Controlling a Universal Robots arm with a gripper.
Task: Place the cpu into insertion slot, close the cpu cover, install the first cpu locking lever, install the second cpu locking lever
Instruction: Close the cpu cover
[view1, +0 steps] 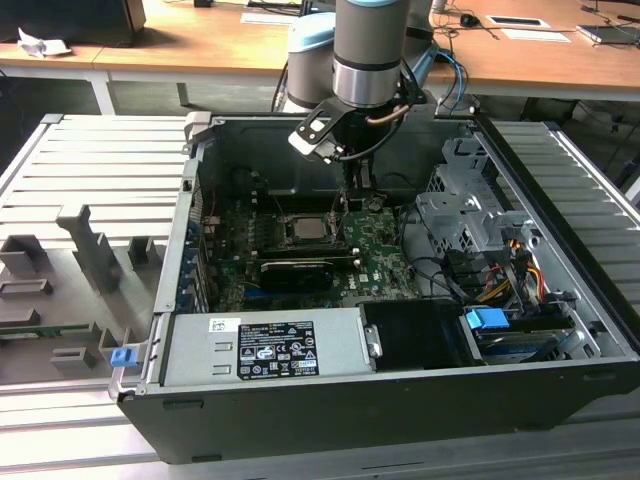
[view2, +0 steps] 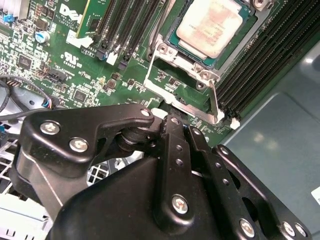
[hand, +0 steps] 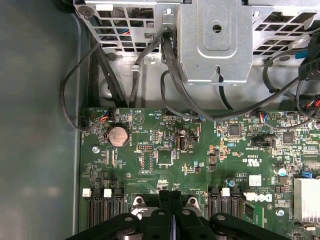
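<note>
Hanging into the open computer case (view1: 350, 420) in the exterior view, the arm sets the gripper (view1: 348, 203) low over the motherboard (view1: 380, 255), at about two o'clock from the cpu (view1: 305, 228) and close beside it; the cpu lies flat near the board's middle, silvery top up; the long black graphics card (view1: 296, 272) lies at six o'clock from the chip, the labelled power supply (view1: 265, 345) lies farther out on the same line, and the metal drive cage (view1: 470, 225) stands at three o'clock.

In the second wrist view the cpu (view2: 212, 25) sits in the insertion slot (view2: 192, 54), whose dark rim shows along the chip's edge; the cpu cover (view2: 180, 100) is not down on the chip; it stands raised at one side of the socket, with green board showing through its window; the gripper (view2: 172, 120) has its tip at the cover's outer edge, touching or all but touching, I cannot tell which; black memory slots (view2: 135, 25) flank the socket.

In the first wrist view the two fingers (hand: 164, 205) are pressed together with only a seam between them, and nothing shows gripped there; beyond them spreads the green board, with a coin battery (hand: 118, 135) on it and black cables (hand: 172, 75) running toward the cage.
</note>
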